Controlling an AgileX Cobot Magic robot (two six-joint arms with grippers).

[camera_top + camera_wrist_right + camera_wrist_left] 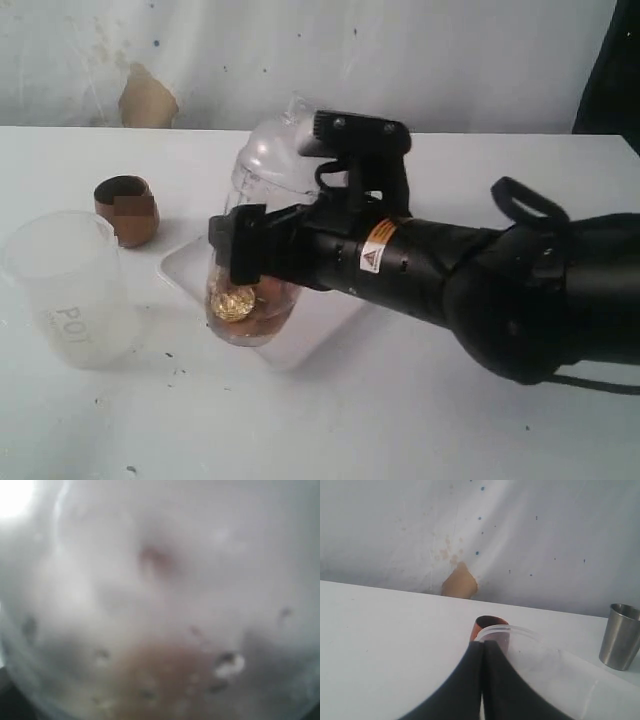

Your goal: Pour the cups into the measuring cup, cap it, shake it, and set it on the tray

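The pouring looks finished: the clear plastic measuring cup (262,185) holds a crinkled gold piece (232,300) and brownish bits at its bottom, and a transparent domed lid (275,140) sits on top. The right gripper (252,252) clamps its matte black jaws wide around the cup's lower half, over the near corner of the smooth white tray (185,268). Whether the base rests on the tray or hangs just above it is hard to tell. The gripper still keeps hold of the cup.

The rounded brown wooden cup (125,210) and the tapered steel tumbler (621,637) stand upright on the table. The left gripper (482,680) is pressed together, empty, near the frosted "POT" container (65,290)
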